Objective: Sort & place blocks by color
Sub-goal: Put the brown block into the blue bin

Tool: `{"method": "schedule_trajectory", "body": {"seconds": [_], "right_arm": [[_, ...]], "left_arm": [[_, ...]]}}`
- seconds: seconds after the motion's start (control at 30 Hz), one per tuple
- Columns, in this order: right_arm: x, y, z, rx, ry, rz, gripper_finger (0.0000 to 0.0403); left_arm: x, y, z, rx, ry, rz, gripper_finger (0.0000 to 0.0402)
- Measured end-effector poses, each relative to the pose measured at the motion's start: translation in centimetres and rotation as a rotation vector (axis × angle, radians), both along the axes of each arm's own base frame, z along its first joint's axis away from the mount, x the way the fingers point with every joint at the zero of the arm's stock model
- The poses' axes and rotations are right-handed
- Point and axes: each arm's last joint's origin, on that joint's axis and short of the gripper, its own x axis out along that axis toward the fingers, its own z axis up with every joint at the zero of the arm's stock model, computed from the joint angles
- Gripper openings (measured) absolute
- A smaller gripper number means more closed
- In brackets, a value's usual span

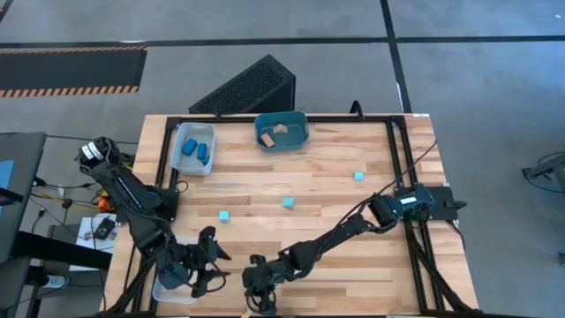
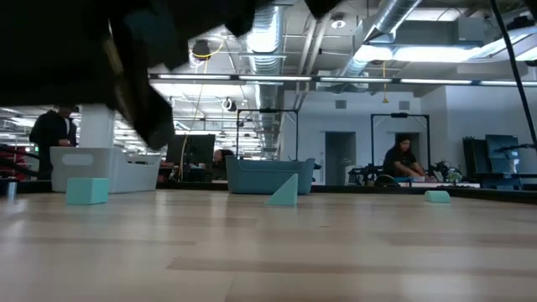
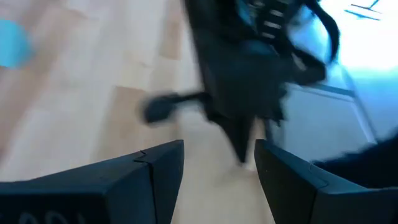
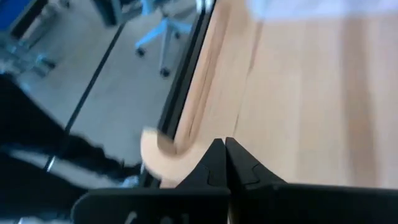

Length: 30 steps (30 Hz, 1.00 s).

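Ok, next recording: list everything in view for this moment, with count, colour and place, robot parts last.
pale cyan blocks: three, loose on the table, mid-table and toward the right side
darker blue blocks: two, in the clear tray at the far left corner
tan wooden blocks: at least two, in the teal tub
clear trays: two, far left corner and near left corner
teal tub: one, far edge, centre
table: one, light wood
left gripper: near edge, left, open, empty
right gripper: near edge, centre, shut, empty
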Motion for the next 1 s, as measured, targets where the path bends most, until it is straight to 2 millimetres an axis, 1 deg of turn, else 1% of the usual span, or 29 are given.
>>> {"method": "schedule_trajectory", "body": {"seconds": [0.1,0.2,0.27,0.33,0.43,0.5,0.57,0.63,0.7,0.8,0.87,1.0], "right_arm": [[-0.2,-0.2,2.4,-0.020,-0.051,-0.059,0.0001],[-1.1,-0.2,5.2,-0.066,-0.085,-0.111,0.0001],[-1.9,-0.2,7.1,-0.115,-0.099,-0.151,0.0001],[-2.8,-0.6,9.0,-0.172,-0.104,-0.206,0.0001],[-4.2,-1.2,11.4,-0.244,-0.101,-0.280,0.0001],[-4.7,-1.6,12.4,-0.271,-0.100,-0.319,0.0001],[-5.3,-2.0,13.1,-0.298,-0.082,-0.333,0.0001],[-5.6,-2.3,13.7,-0.299,-0.080,-0.342,0.0001],[-6.0,-2.4,14.1,-0.297,-0.067,-0.355,0.0002],[-6.0,-2.5,14.1,-0.298,-0.061,-0.356,0.0003],[-6.0,-2.4,14.1,-0.297,-0.061,-0.355,0.0003],[-6.2,-2.2,14.1,-0.277,-0.055,-0.364,0.0003]], "left_arm": [[0.0,-1.1,0.1,-0.047,-0.027,-0.069,0.0178],[0.2,-3.3,-0.5,-0.028,-0.110,-0.181,0.0156],[0.6,-4.9,-1.1,-0.031,-0.175,-0.269,0.0132],[1.1,-6.2,-2.2,-0.014,-0.209,-0.323,0.0104],[1.9,-7.4,-3.9,-0.014,-0.246,-0.339,0.0061],[2.4,-8.0,-5.0,-0.006,-0.260,-0.340,0.0034],[2.8,-8.4,-6.1,0.015,-0.268,-0.349,0.0011],[3.2,-8.8,-7.1,0.025,-0.274,-0.377,0.0004],[3.8,-9.5,-8.0,0.055,-0.266,-0.422,0.0008],[4.6,-10.6,-9.1,0.125,-0.255,-0.500,0.0012],[5.2,-11.1,-9.8,0.171,-0.225,-0.522,0.0013],[6.2,-11.4,-10.4,0.258,-0.119,-0.534,0.0013]]}}
